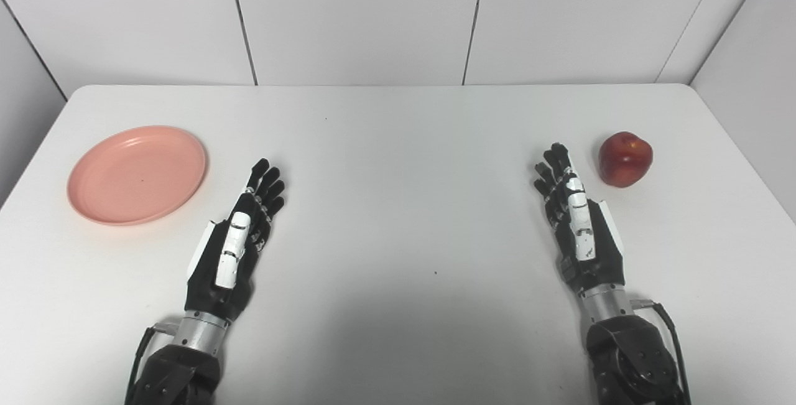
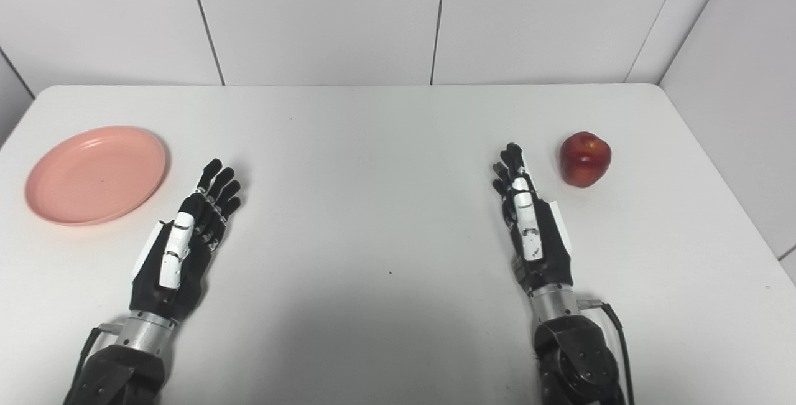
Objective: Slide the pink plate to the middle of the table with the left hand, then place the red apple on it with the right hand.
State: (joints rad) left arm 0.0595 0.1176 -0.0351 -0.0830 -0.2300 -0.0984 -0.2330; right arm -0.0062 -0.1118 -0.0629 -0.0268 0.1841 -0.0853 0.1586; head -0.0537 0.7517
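Left hand [image 1: 233,244] lies over the table, fingers [image 1: 266,182] extended and slightly spread, holding nothing; black shell with a white strip along the edge facing up, silver wrist collar behind it. Right hand [image 1: 579,224] same build and pose, edge-up, fingers straight, nothing in it. Can't tell whether either hand touches the surface or sits just above it. Both forearms cut off by the bottom edge, a black cable visible at each wrist. Pink plate [image 1: 138,174] sits at the table's left side, just beyond and left of the left hand, apart from it: round, shallow, raised rim, smooth matte finish that looks like plastic, nothing on it. Red apple [image 1: 625,158] at the right side, just beyond and right of the right fingertips, small gap between them; glossy skin, darker red patches, stem dimple on top, stem itself too small to make out. Table [image 1: 398,144] is white, matte, rounded far corners, a few tiny dark specks, soft shadow across the near middle. Behind it, white wall panels [image 1: 354,19] with dark vertical seams; angled side panels close in both ends.
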